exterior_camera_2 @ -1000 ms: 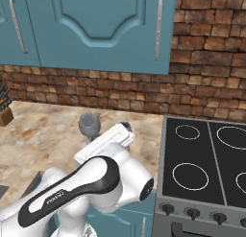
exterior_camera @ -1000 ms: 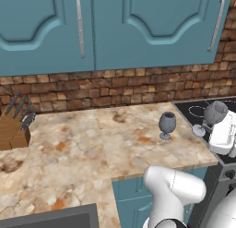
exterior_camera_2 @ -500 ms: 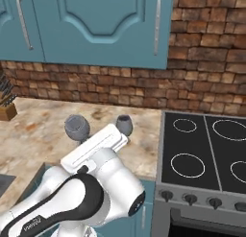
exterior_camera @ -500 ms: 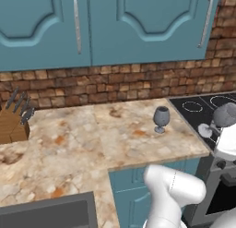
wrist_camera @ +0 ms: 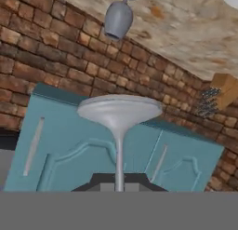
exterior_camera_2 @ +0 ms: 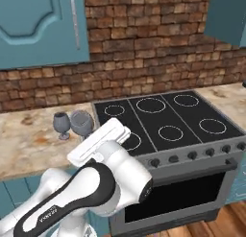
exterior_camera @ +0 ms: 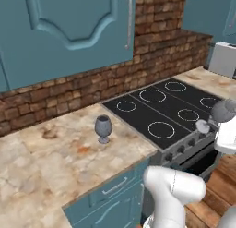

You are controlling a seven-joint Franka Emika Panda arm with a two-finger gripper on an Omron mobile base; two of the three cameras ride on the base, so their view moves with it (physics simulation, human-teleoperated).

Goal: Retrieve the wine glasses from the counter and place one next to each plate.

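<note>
End effector [wrist_camera: 119, 189]: clamped on the thin stem of a glass [wrist_camera: 119, 113], low centre of the hand view; foot of the glass spread wide toward the lens, so held along the stem rather than by the bowl, likely to keep the grip off the rounder, harder-to-pinch part.
Held glass elsewhere: far right of the left base view [exterior_camera: 222, 112], bowl and foot beside the white hand; left of centre in the right base view [exterior_camera_2: 82, 123], above the forearm; carried clear of the desk [exterior_camera: 55, 162], off any surface.
Hand tilt: hand view rolled, desk at top and cabinet doors [wrist_camera: 107, 154] below, so the glass apparently not carried upright.
Second glass: standing upright on the desk [exterior_camera: 103, 128], centre left of the left base view, near the stove [exterior_camera: 161, 111] edge; at upper centre of the hand view [wrist_camera: 117, 17]; just beside the held one in the right base view [exterior_camera_2: 61, 124], not yet fetched.
Knife block [wrist_camera: 218, 96]: right edge of the hand view, on the desk, well apart.
Plates: no placing spot to judge from here.
Step judged: transport of the first glass; placing not yet done.
</note>
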